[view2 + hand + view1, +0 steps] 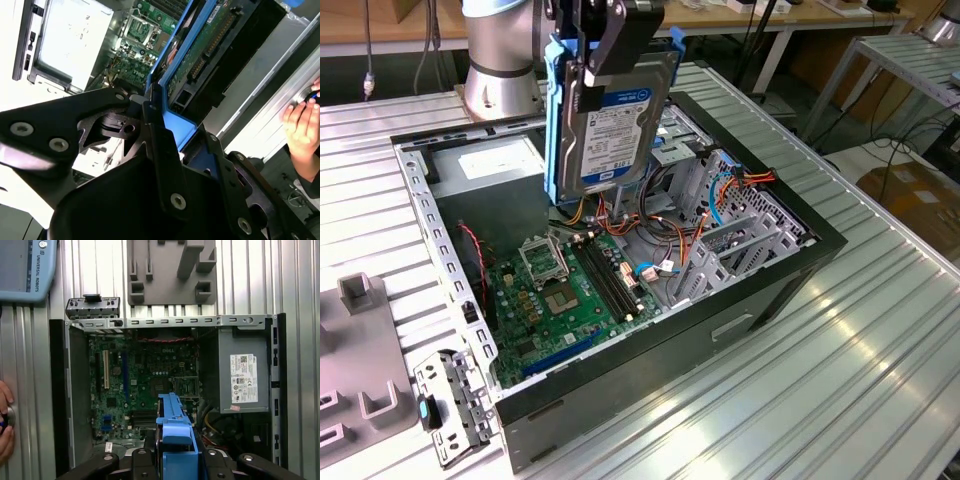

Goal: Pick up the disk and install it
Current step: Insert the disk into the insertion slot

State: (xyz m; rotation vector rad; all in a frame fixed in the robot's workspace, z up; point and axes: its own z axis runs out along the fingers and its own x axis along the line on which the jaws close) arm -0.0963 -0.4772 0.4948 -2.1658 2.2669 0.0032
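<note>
Fingers (618, 42) clamped tight on disk (610, 115), gripping upper end across blue side rails. Disk hangs upright below fingers, white label facing exterior camera, held over open computer case (770, 292). Green motherboard (560, 290) on case floor, beneath fingers. Grey power supply box (240, 375) in case corner, off to one side of fingers. Case rests on ribbed metal bench (880, 380). Person's hand (302, 125) at bench, well apart from fingers.
</note>
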